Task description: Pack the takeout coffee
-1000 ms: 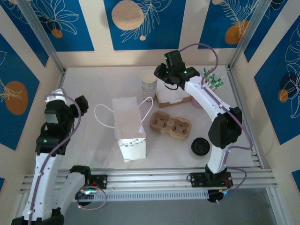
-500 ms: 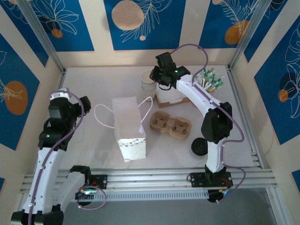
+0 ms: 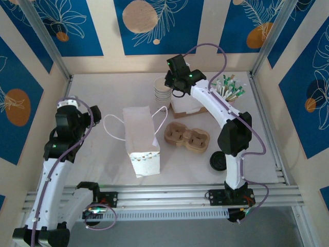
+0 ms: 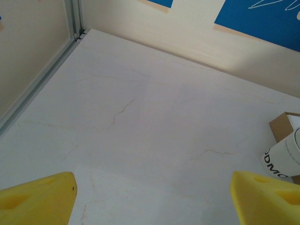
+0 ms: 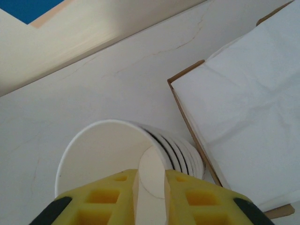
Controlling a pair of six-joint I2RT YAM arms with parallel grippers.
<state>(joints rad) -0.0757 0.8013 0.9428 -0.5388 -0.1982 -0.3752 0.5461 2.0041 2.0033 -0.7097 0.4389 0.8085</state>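
Observation:
A stack of white paper cups [image 3: 162, 91] stands at the back of the table; in the right wrist view the top cup [image 5: 101, 152] opens toward me. My right gripper [image 3: 170, 84] [image 5: 151, 177] is partly open at that cup's wall, one yellow finger inside the rim, one outside. A white paper bag [image 3: 140, 135] with string handles stands open at mid table. Right of it sits a brown pulp cup carrier [image 3: 186, 137], and a black lid [image 3: 219, 161] lies nearer the front. My left gripper [image 3: 93, 113] [image 4: 152, 199] hangs open over bare table at the left.
A brown cardboard box [image 3: 191, 107] [image 5: 243, 112] lined with white paper stands right beside the cup stack. Green-tipped sticks in a holder [image 3: 232, 87] sit at the back right. In the left wrist view, a printed cup [image 4: 284, 157] and box corner [image 4: 282, 126] show at the right edge.
My right arm has come down slightly at the cup stack and its gripper has turned a little. The left arm has shifted slightly.

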